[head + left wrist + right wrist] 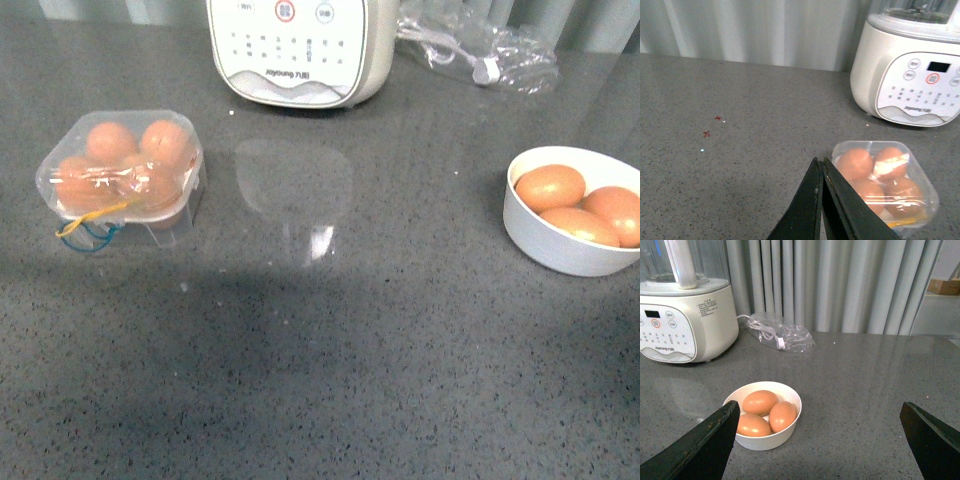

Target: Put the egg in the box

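The box [165, 222], a small clear plastic case, sits at the left of the grey counter with its lid down over several brown eggs. Yellow and blue bands hang at its near corner. In the left wrist view my left gripper [819, 163] is shut and empty, with the box [842, 148] just beyond its tip. Three brown eggs lie in a round white bowl [545, 250] at the right; any of them could be the egg [760, 402]. My right gripper [818, 410] is open and empty, with the bowl [791, 394] just past one fingertip. Neither gripper shows in the front view.
A white kitchen appliance [295, 50] with a button panel stands at the back centre of the counter. To its right lies a clear plastic bag [480, 50] holding a white cable. A pleated curtain closes off the back. A box stands on a far shelf [944, 286].
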Available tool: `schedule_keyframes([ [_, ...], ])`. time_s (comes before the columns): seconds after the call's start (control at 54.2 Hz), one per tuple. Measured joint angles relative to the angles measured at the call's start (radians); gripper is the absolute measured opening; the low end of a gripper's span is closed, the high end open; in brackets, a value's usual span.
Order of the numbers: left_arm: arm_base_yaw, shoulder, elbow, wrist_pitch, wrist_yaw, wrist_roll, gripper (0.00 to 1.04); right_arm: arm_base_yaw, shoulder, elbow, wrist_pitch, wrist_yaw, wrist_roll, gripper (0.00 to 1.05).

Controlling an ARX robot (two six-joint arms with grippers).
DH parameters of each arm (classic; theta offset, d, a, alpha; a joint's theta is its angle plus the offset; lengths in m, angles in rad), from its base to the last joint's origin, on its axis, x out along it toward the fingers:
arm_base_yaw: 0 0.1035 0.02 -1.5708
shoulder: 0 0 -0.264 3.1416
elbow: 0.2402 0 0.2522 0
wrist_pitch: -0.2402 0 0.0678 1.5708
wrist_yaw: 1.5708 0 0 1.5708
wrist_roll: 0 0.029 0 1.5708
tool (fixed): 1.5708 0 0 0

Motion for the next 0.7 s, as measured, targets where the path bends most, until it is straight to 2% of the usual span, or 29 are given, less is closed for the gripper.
schedule_keyframes([
  [0.055, -0.040, -0.057, -0.021, -0.032, -0.055, 0.002, 0.04, 0.000, 0.000, 0.000, 0.000, 0.000, 0.000, 0.97],
  [0.129, -0.059, -0.134, -0.047, -0.085, -0.060, 0.003, 0.04, 0.000, 0.000, 0.000, 0.000, 0.000, 0.000, 0.97],
  [0.351, -0.061, -0.290, -0.084, -0.198, -0.061, 0.003, 0.04, 0.000, 0.000, 0.000, 0.000, 0.000, 0.000, 0.97],
  [0.702, -0.061, -0.617, -0.098, -0.486, -0.063, 0.003, 0.04, 0.000, 0.000, 0.000, 0.000, 0.000, 0.000, 0.97],
])
